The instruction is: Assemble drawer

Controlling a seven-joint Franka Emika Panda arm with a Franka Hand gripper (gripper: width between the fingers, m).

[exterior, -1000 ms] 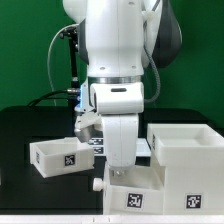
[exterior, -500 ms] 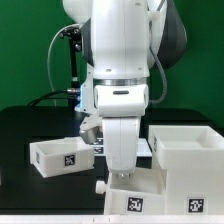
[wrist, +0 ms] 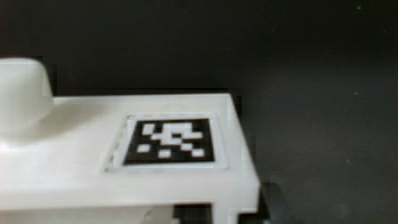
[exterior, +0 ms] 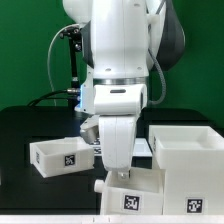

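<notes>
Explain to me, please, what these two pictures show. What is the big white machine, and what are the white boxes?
The white machine is a robot arm assembling a small drawer. One picture comes from a camera off the arm; the other from a camera on its wrist. On the black table stand a tall casing, a near tray under the arm and a second tray apart. The wrist camera sees the near tray closely, with its knob and square marker. The jaw tips are at the near tray's back wall, and they most likely hold it.
</notes>
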